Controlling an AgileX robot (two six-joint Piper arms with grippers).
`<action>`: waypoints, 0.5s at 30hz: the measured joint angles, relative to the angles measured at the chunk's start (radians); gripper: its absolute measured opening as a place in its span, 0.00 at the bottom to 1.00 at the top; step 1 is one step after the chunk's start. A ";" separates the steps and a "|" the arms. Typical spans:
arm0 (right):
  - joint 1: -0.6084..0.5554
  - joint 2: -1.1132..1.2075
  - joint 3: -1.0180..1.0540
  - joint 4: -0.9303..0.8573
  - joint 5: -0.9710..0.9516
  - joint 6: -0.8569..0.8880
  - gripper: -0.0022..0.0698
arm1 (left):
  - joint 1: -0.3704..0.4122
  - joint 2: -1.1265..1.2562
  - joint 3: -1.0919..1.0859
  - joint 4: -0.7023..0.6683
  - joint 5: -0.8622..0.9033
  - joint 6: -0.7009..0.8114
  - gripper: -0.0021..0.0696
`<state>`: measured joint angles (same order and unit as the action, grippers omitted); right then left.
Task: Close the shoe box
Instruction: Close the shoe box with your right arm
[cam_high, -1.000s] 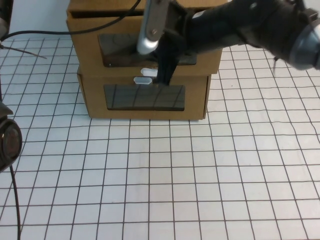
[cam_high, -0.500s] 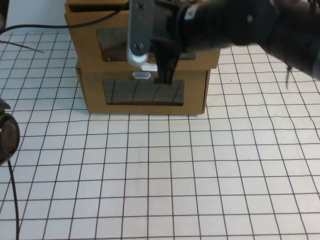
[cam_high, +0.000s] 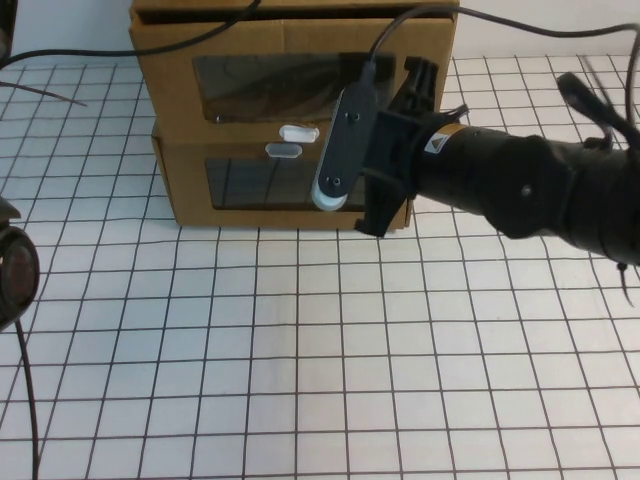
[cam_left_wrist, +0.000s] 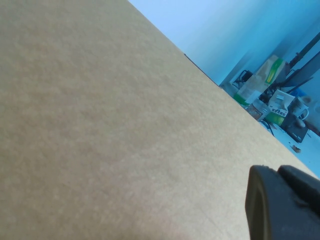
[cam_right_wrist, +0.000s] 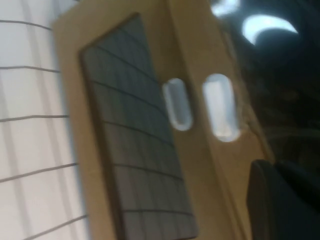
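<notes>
Two brown cardboard boxes stand stacked at the back of the table. The upper one is the shoe box (cam_high: 170, 90), with a clear window and a white pull tab (cam_high: 298, 133) below it. Its front stands roughly in line with the front of the lower box (cam_high: 185, 195). My right gripper (cam_high: 392, 150) hovers just in front of the boxes' right half, not touching them, and hides part of both fronts. One dark finger (cam_right_wrist: 280, 200) shows in the right wrist view beside both tabs. My left gripper (cam_left_wrist: 282, 202) is close against a plain cardboard surface.
The lower box has its own white tab (cam_high: 283, 151) above its window. A dark part of the left arm (cam_high: 15, 275) sits at the table's left edge. Black cables (cam_high: 60, 62) run across the back left. The white gridded tabletop (cam_high: 300, 360) stretches in front of the boxes.
My right arm has drawn back from the boxes' front, coming down and toward the right, so both white tabs now show. The boxes look unmoved.
</notes>
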<state>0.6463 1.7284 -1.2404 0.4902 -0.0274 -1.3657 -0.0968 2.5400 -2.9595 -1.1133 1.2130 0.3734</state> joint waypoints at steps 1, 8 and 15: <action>0.000 0.015 0.000 0.002 -0.040 0.000 0.01 | 0.000 0.000 0.000 0.000 0.000 0.000 0.03; -0.026 0.155 -0.161 -0.013 0.046 0.001 0.01 | 0.000 0.000 0.000 0.000 0.000 0.000 0.03; -0.042 0.200 -0.251 0.040 0.100 0.001 0.01 | 0.000 0.000 0.000 0.000 0.000 0.000 0.03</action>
<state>0.6046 1.9288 -1.4914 0.5307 0.0723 -1.3650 -0.0968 2.5400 -2.9595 -1.1133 1.2130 0.3734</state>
